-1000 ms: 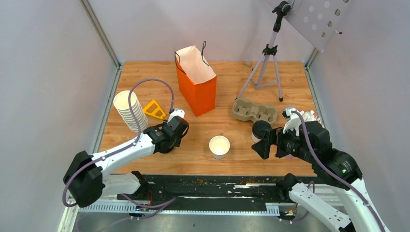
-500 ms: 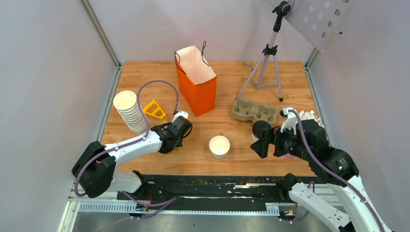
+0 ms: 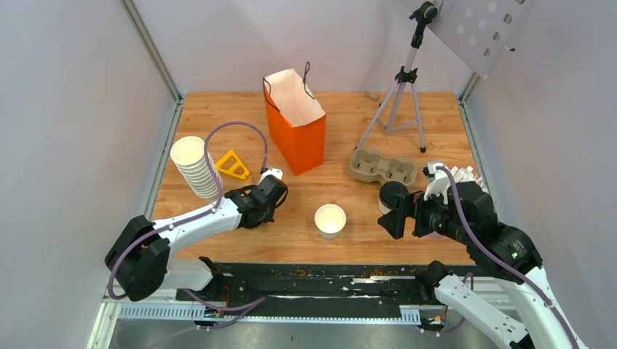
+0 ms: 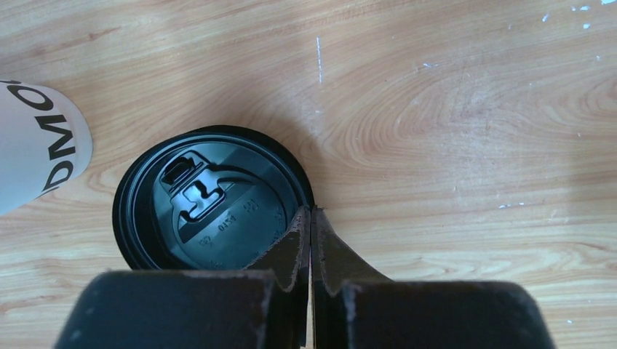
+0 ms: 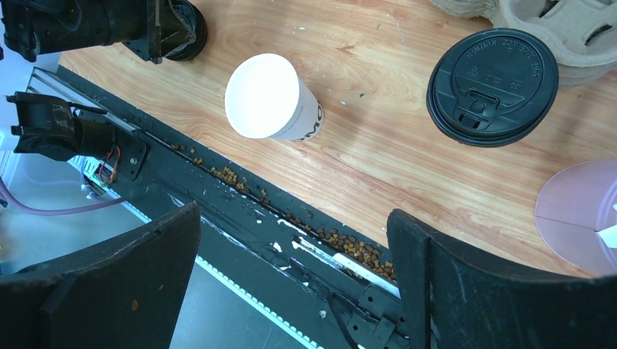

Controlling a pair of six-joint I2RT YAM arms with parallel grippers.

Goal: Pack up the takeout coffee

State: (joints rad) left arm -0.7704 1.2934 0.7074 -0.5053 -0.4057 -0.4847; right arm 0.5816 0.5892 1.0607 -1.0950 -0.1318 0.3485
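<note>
**While the left gripper [image 4: 311, 222] was pressed together at a loose lid [image 4: 211, 196], the takeout coffee [image 5: 492, 86] stood outside the bag [image 3: 298, 138]**

Though its fingers met tip to tip right at the lid's rim, the wrist view could not settle whether the rim was caught between them. The black lid lay flat on the wooden worktop [image 3: 349, 116], sip-hole side up, with an open white cup [image 3: 329, 219] standing near it toward the middle. The takeout coffee, a short white cup under a black lid, stood upright on the right part of the worktop. It was close in front of the pulp carrier [image 3: 383, 166]; whether the two touched could not be told. The right gripper [image 5: 295, 218] hung on the near side of that cup with its fingers spread wide, holding nothing. The cup sat beyond the fingertips, not between them. The orange bag stood open and upright at the back centre, well apart from the coffee. A stack of lidless cups [image 3: 196, 169] leaned near the left edge.
</note>
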